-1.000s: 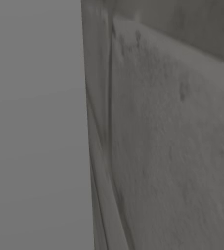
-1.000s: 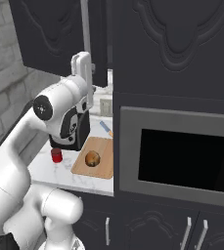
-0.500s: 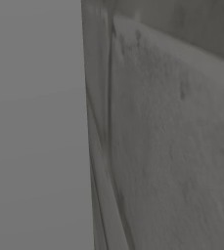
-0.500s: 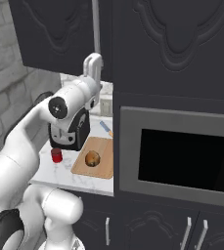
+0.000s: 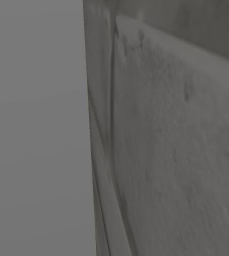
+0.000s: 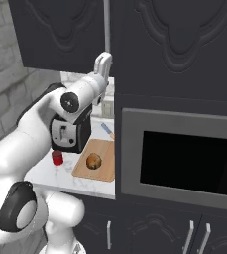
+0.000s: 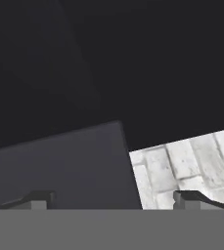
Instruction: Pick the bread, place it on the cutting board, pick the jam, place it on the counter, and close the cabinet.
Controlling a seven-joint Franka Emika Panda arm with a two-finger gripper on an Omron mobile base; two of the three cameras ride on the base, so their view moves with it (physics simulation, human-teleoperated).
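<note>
While the bread [image 6: 93, 161] sits on the cutting board [image 6: 104, 159] and the red jam jar [image 6: 57, 158] stands on the counter [image 6: 45, 173] just left of it, only closing the cabinet [image 6: 60, 34] seems left. Raised before a dark panel, probably the cabinet door, the gripper [image 7: 114, 199] has its tips spread wide with nothing between them.

Two dark fingertips [image 7: 35, 199] of the hand [image 7: 116, 200] rise at the bottom edge, set wide apart with nothing between them. Ahead of them stands a dark cabinet panel [image 7: 59, 166], darker cabinet surface above it, and a white brick wall [image 7: 187, 166] at lower right.
</note>
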